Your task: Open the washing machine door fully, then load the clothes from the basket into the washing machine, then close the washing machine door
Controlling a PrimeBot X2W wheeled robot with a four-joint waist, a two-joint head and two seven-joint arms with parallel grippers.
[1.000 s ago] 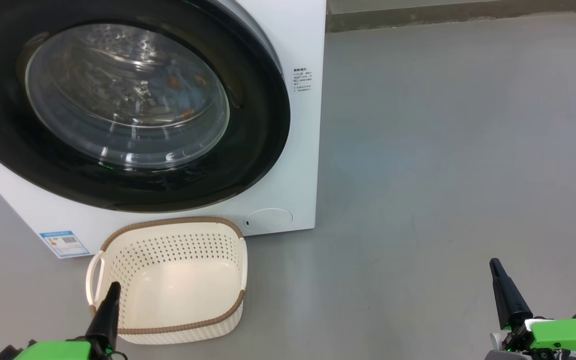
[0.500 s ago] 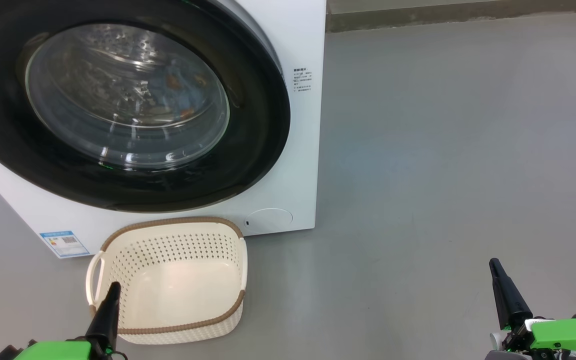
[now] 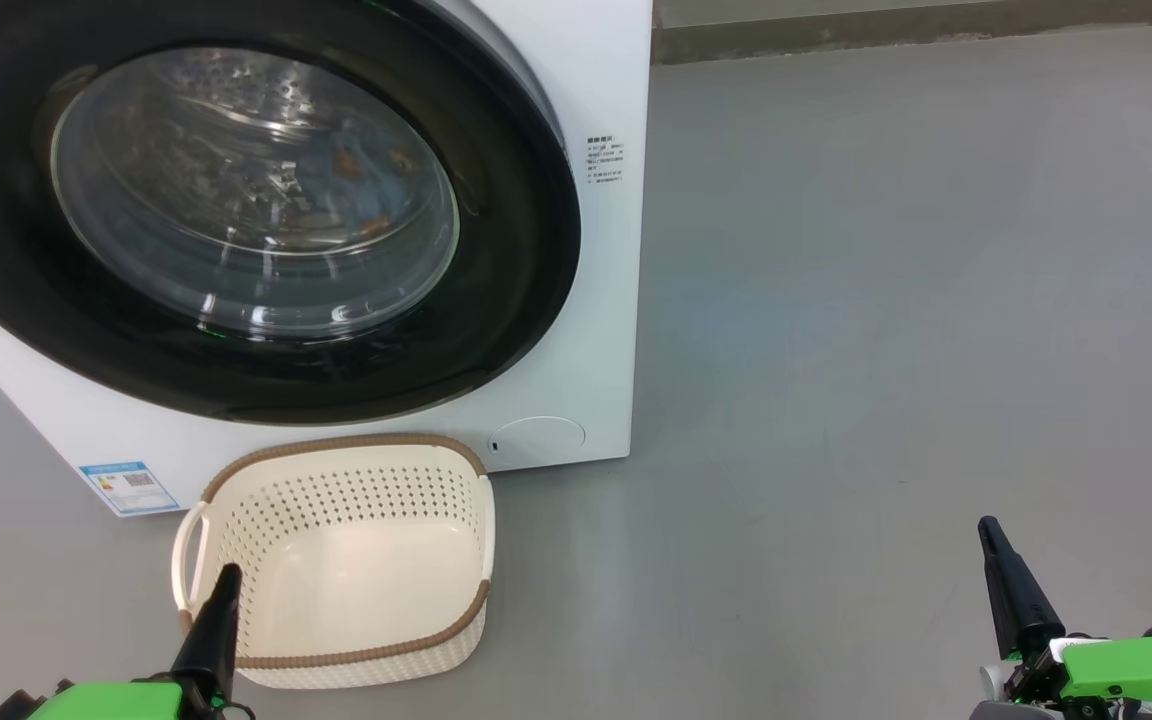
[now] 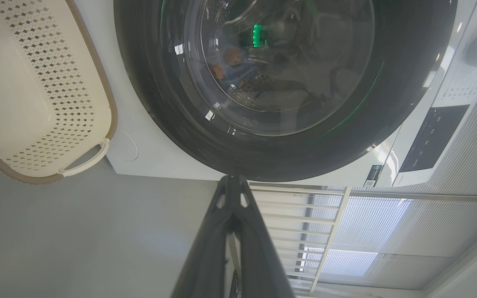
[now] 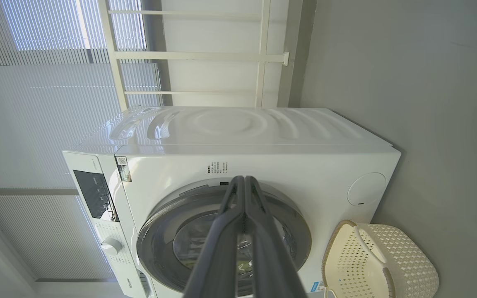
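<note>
The white washing machine (image 3: 596,90) stands ahead with its round black washing machine door (image 3: 496,300) shut flat against the front. Through the glass window the clothes (image 3: 361,185) show as light-blue fabric with orange patches inside the drum, also in the left wrist view (image 4: 230,70). The cream basket (image 3: 336,470) sits empty on the floor below the door. My left gripper (image 3: 226,575) is shut, its tip over the basket's near left rim. Far off to the right, over bare floor, my right gripper (image 3: 988,530) is shut and holds nothing.
Grey floor (image 3: 886,300) spreads to the right of the machine. A blue label (image 3: 126,487) and a round white cap (image 3: 539,438) mark the machine's lower front. Window blinds (image 5: 35,103) and a white railing (image 5: 205,56) stand behind the machine.
</note>
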